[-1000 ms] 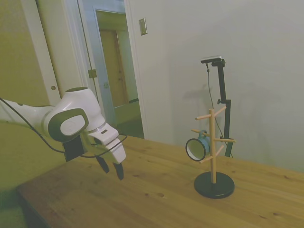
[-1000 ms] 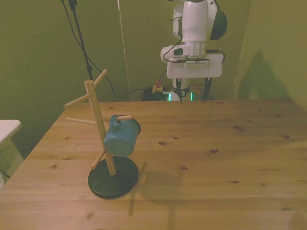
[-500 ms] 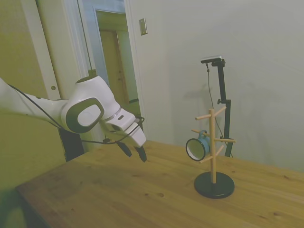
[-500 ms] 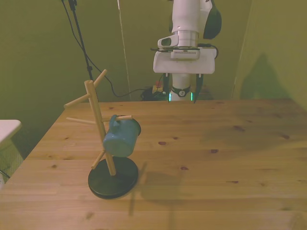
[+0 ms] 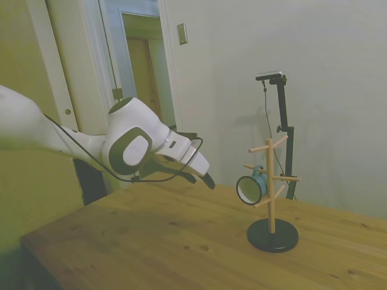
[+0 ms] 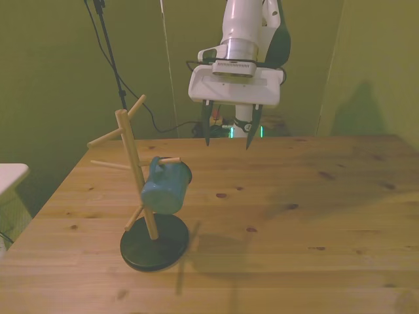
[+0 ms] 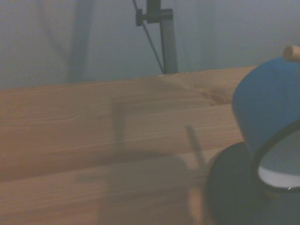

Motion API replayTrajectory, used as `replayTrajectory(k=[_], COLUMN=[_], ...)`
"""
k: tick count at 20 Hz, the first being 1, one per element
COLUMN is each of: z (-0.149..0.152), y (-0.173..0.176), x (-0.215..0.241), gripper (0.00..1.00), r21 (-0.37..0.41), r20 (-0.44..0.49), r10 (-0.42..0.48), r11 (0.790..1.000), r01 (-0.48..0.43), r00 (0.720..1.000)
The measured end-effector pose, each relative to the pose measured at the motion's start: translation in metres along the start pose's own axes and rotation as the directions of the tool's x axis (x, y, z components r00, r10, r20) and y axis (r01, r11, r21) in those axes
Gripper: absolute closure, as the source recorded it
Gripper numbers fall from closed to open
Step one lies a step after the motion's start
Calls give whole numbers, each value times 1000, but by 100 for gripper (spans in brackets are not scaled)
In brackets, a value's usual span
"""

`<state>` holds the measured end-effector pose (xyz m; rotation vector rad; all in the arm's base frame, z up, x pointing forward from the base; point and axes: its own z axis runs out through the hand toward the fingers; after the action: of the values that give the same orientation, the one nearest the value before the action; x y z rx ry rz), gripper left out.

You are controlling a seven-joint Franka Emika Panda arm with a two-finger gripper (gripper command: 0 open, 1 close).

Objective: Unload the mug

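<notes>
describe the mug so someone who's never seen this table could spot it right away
On the wooden table stands a wooden peg stand with a round black base, toward the front view's left. The mug hangs by its handle from one of its pegs, tipped sideways. It is the only teal-blue thing there, with a pale inside.

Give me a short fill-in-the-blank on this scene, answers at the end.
1. The mug hangs by its handle from a peg of the ____.
2. The stand's round base is coloured ____.
3. The gripper is in the air with its fingers ____.
4. The gripper holds ____.

Answers: stand; black; open; nothing
</notes>
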<state>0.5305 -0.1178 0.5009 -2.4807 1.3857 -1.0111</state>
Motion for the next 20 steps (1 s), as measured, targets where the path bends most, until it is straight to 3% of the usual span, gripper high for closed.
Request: replayTrajectory(k=[11, 20], z=[32, 67], y=[4, 0], x=[37, 56], gripper=[0, 0], r21=[3, 19], r20=[-116, -132], r10=[99, 139], r11=[995, 990], r01=[-99, -137], r00=[988, 982])
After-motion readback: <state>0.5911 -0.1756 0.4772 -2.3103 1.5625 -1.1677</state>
